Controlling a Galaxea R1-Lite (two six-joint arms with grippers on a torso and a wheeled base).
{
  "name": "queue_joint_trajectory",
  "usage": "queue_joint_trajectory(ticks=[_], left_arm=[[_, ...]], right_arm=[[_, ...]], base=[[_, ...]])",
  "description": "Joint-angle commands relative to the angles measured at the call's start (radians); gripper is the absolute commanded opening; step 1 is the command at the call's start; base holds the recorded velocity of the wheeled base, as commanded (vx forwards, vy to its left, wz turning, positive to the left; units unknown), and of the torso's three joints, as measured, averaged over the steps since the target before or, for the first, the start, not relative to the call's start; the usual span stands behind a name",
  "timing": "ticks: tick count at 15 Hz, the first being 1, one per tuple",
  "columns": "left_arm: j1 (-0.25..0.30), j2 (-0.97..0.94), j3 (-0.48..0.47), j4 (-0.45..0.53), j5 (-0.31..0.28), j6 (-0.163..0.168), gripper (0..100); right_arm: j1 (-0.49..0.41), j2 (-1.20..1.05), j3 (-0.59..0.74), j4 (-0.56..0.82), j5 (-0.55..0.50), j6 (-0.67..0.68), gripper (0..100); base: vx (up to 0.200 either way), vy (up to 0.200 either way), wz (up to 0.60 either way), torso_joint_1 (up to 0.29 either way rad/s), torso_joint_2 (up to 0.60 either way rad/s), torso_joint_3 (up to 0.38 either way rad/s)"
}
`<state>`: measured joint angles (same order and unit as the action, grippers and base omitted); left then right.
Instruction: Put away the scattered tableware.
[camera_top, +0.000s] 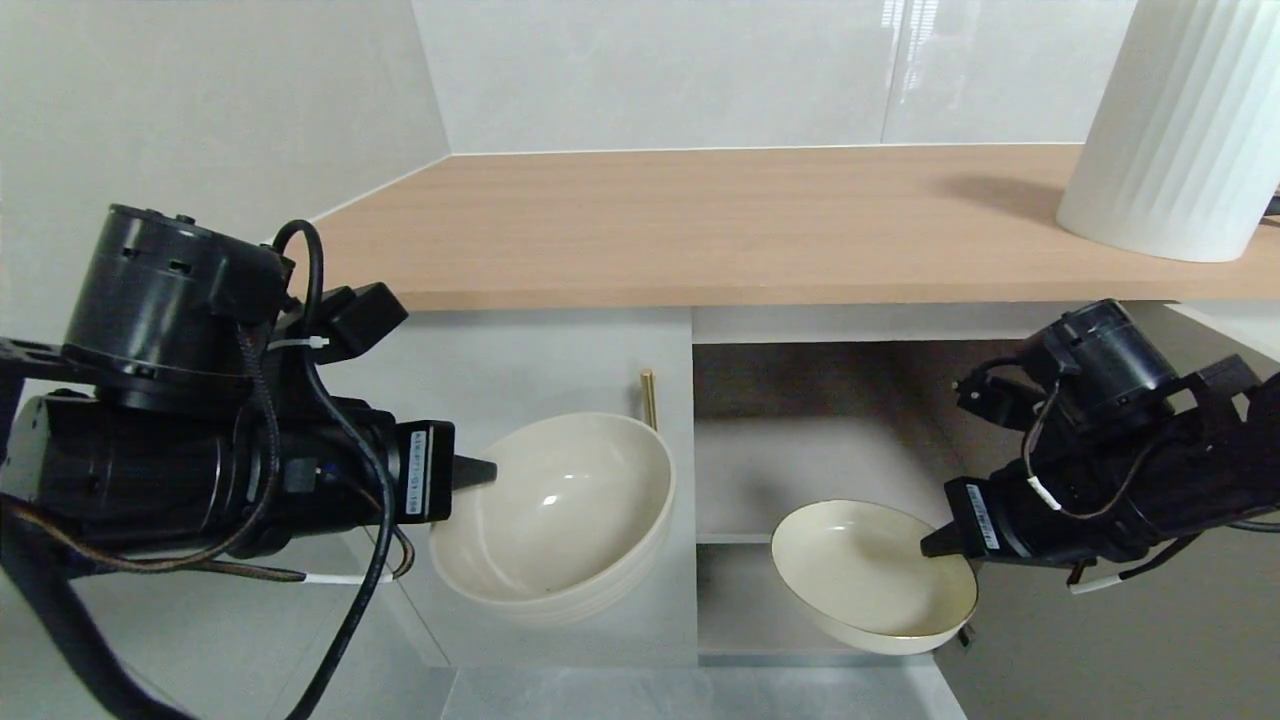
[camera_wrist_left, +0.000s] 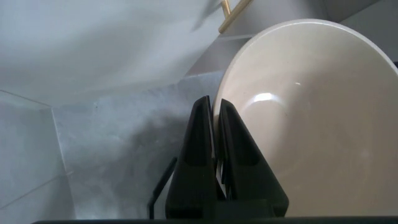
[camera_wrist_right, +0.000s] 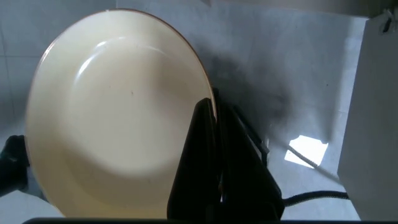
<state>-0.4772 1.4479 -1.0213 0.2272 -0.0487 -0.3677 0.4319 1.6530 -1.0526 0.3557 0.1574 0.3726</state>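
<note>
Left fingers (camera_top: 472, 470) clamped on the rim of the deep bowl (camera_top: 560, 515), right fingers (camera_top: 935, 545) on that of the shallow plate (camera_top: 870, 575), each dish hanging beyond their tips; we should carry both level and ease them onto the cabinet shelf (camera_top: 790, 480) just past the plate.

Left: bowl (camera_top: 555, 510); right: plate (camera_top: 870, 575); both below countertop (camera_top: 700, 230).
</note>
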Motion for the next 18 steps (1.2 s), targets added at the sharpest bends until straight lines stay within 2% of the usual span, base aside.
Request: queue_joint_trajectory(ticks=[1,5,7,8,12,18], left_arm=[[0.0,0.002,0.0,0.0,0.0,0.0,0],[0.0,0.005,0.0,0.0,0.0,0.0,0],[0.0,0.005,0.0,0.0,-0.002,0.0,0],[0.0,0.005,0.0,0.0,-0.002,0.0,0],[0.0,0.014,-0.002,-0.002,-0.002,0.0,0],[0.0,0.014,-0.002,-0.002,-0.002,0.0,0]], right_arm=[[0.001,0.007,0.002,0.0,0.001,0.0,0],[0.036,0.099,0.0,-0.06,-0.012,0.002,0],[0.039,0.162,0.0,-0.126,-0.052,0.009,0],[0.051,0.203,0.009,-0.201,-0.096,0.022,0],[0.064,0.327,0.049,-0.365,-0.164,0.103,0],[0.05,0.479,0.02,-0.54,-0.239,0.218,0]], base=[[0.0,0.0,0.0,0.0,0.0,0.0],[0.0,0.0,0.0,0.0,0.0,0.0],[0.0,0.0,0.0,0.0,0.0,0.0],[0.0,0.0,0.0,0.0,0.0,0.0],[0.0,0.0,0.0,0.0,0.0,0.0],[0.0,0.0,0.0,0.0,0.0,0.0]])
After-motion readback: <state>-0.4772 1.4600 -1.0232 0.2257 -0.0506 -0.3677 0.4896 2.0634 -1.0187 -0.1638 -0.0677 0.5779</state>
